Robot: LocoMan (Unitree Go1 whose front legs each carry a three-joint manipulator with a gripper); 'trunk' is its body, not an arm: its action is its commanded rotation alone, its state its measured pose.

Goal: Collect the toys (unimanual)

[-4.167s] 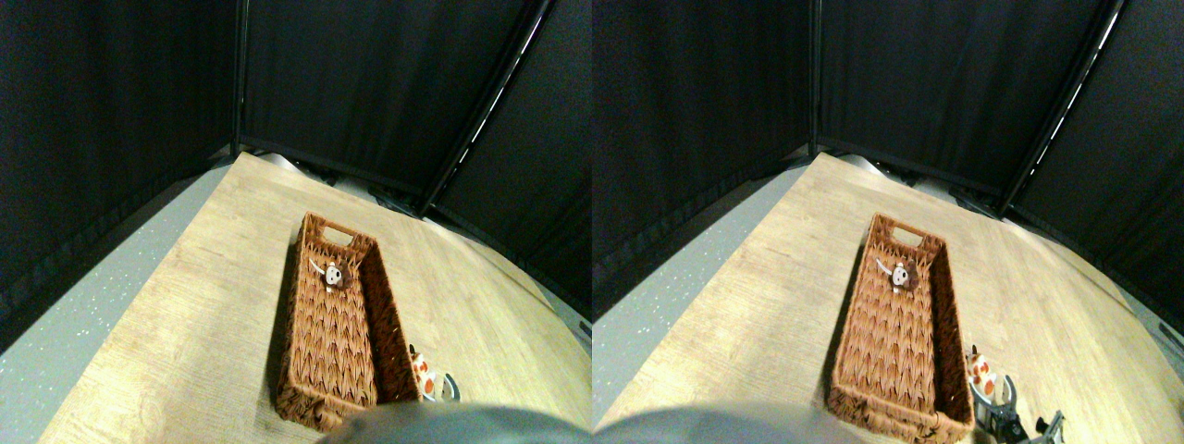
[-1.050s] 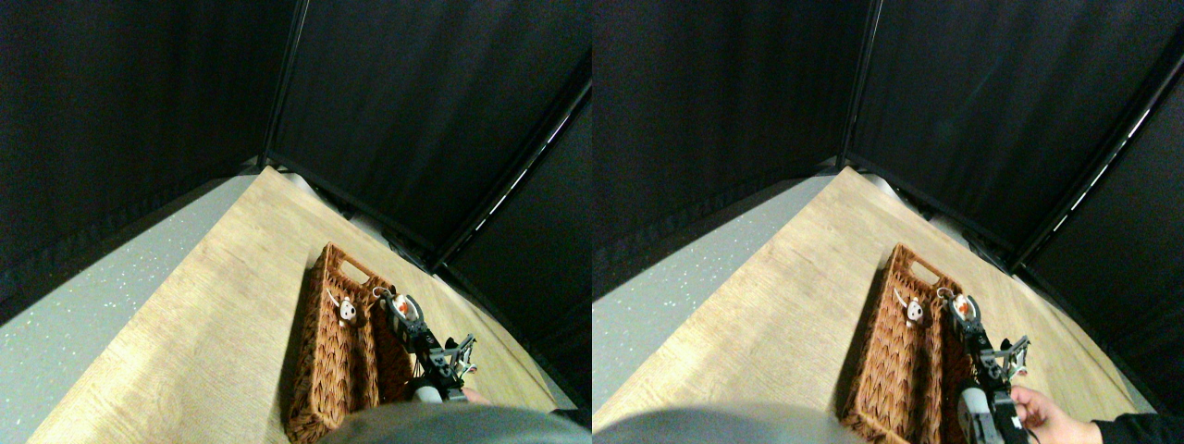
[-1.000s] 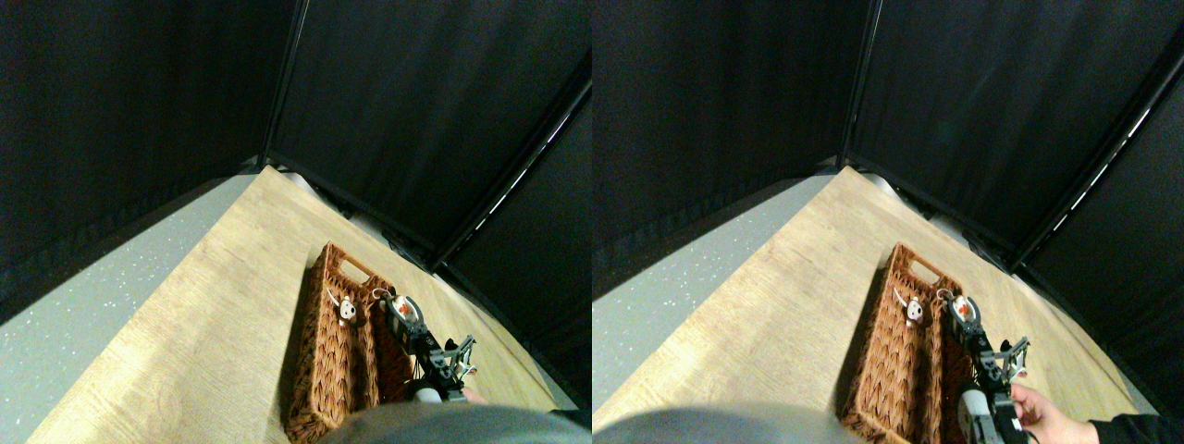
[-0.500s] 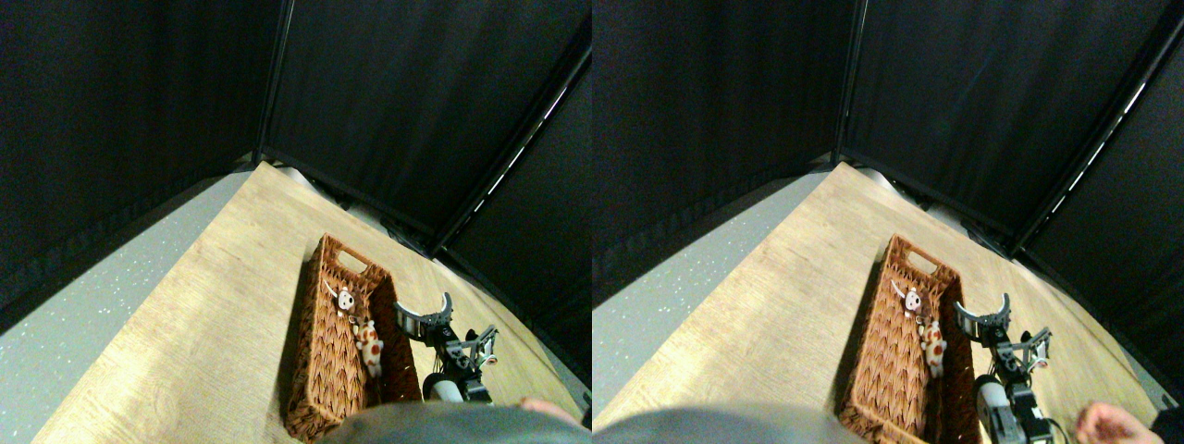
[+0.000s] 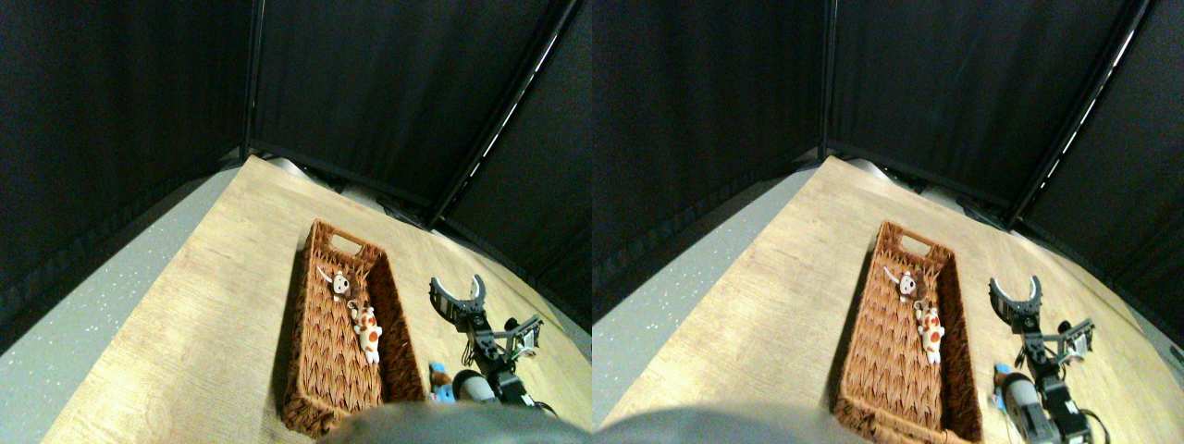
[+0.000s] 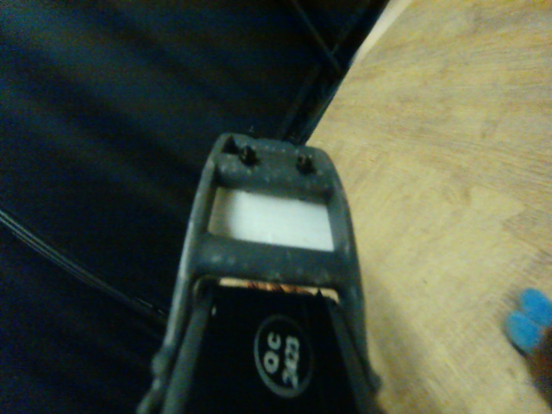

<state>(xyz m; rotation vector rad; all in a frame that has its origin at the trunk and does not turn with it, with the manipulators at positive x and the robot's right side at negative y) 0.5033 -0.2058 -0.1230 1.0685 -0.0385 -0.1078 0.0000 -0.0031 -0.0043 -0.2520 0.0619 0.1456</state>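
Lying low in the frame beside the basket (image 5: 314, 388), blue toy (image 5: 438, 382): likely soft, light; pinch its body; right gripper (image 5: 458, 294) spread wide, empty.

Two toys (image 5: 356, 310) inside the basket (image 5: 314, 370); another toy (image 5: 438, 380) right of it.

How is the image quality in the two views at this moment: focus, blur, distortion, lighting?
Stereo pair view: fairly sharp, wide-angle bend in the table edges; black backdrop swallows detail; the wicker basket, white-and-orange toy and open right gripper read clearly. Wrist view: soft and dim, the jaw frame blurred up close, a blue toy smeared at the edge.
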